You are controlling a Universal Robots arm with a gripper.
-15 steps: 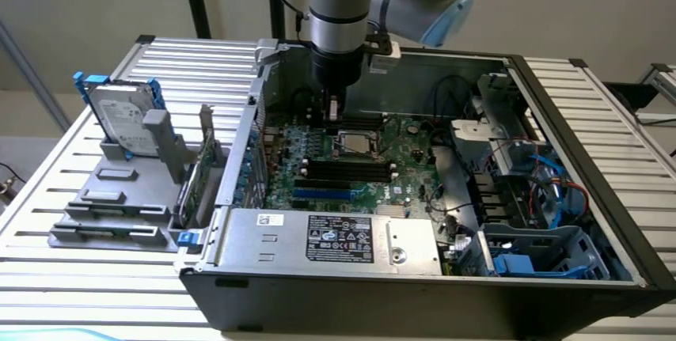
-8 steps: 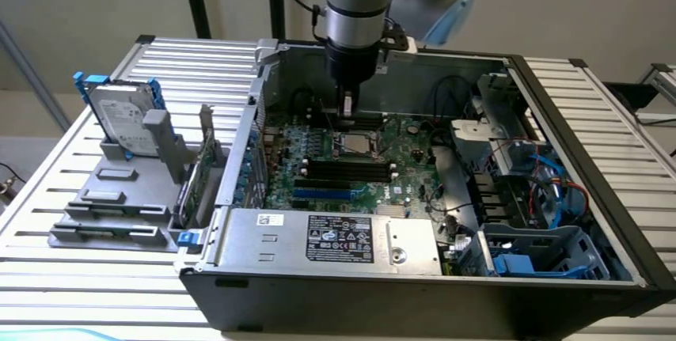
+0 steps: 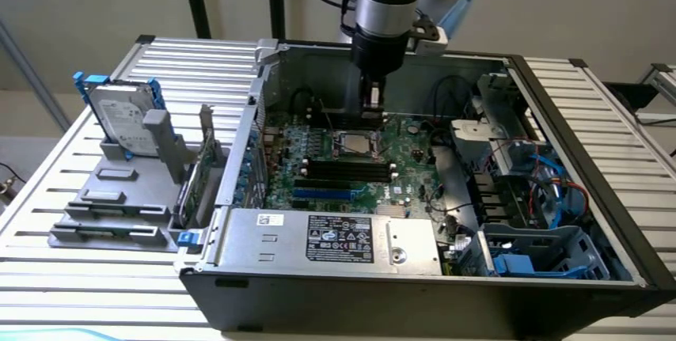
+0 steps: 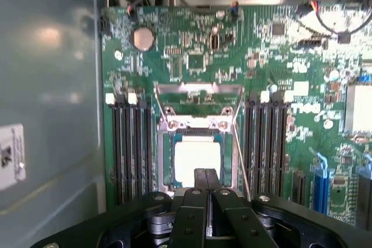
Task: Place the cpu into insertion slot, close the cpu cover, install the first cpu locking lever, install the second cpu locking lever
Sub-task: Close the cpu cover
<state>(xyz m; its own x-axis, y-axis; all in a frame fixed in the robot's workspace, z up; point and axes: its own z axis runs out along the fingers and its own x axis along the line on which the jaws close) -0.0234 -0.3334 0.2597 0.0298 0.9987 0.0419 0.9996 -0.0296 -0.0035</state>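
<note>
The gripper is hanging low inside the open computer case, and its two black fingers are pressing together with nothing between them. Directly under the fingertips the cpu is lying flat, silver face up, inside the insertion slot on the green motherboard. The fingertips are standing over the near edge of the chip; whether they are really touching it, I cannot tell.

Just beyond the gripper, on the far side of the slot, the cpu cover is standing open, so the chip is lying uncovered. A thin metal rod, perhaps one locking lever, is running along one side of the slot, near the fingers. Long black memory slots are lying on both sides of the gripper.

In the exterior view the gripper is pointing down just above the cpu. Well apart from it, outside the case, a hard drive is standing in a grey holder on the slatted counter.
</note>
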